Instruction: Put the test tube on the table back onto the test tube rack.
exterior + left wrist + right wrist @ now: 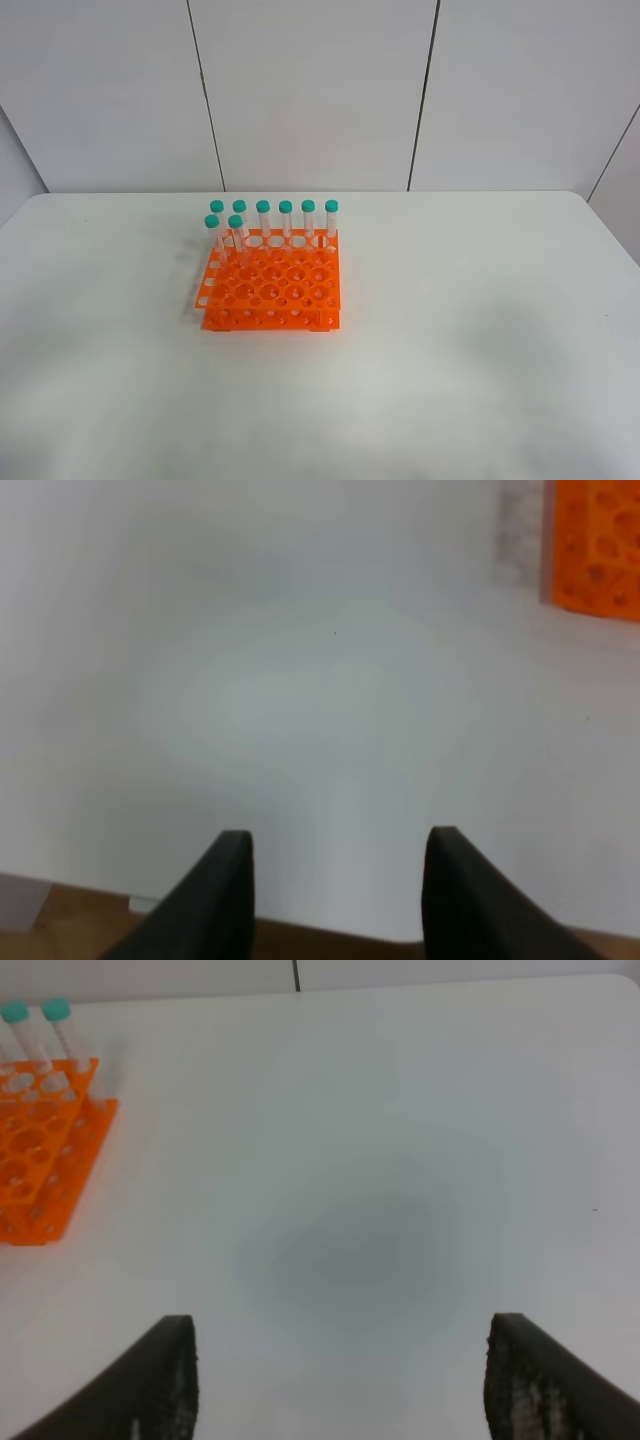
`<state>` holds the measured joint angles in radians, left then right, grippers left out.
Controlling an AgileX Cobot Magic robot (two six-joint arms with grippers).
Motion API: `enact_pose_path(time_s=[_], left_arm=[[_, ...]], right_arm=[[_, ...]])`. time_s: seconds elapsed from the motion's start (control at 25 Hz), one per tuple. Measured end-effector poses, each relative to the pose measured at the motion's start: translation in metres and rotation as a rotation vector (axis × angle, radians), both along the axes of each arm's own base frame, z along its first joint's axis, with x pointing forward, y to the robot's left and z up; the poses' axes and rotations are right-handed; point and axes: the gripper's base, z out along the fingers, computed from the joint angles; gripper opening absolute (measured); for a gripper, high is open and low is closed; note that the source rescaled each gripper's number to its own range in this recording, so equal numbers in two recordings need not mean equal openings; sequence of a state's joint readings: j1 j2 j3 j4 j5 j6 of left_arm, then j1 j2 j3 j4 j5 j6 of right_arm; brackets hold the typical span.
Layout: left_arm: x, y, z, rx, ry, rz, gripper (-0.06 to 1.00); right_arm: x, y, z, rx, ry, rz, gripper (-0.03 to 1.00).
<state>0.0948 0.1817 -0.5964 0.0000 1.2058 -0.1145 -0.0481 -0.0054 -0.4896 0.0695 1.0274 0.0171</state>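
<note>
Your left gripper [335,865] hangs over bare table [300,700], jaws parted, empty. Your right gripper [340,1380] stands spread wide, empty. Eight capped tubes [263,220] stand upright in the orange rack [270,290]; no tube on the table.

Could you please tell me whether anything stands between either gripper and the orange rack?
Nothing visible does: only bare table separates the open left gripper and open right gripper from the rack. Eight tubes stand in the rack; none lies on the table.
</note>
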Motion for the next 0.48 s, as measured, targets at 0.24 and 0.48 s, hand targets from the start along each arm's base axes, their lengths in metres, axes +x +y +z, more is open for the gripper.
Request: enact_pose_path(time_s=[0.24, 0.48], left_arm=[[-0.016, -0.002, -0.002, 0.009, -0.097, 0.0, 0.25], [-0.024, -0.002, -0.003, 0.012, -0.147, 0.001, 0.25]], right_arm=[[0.0, 0.0, 0.0, 0.0, 0.0, 0.0, 0.91], [0.0, 0.0, 0.0, 0.0, 0.0, 0.0, 0.91]])
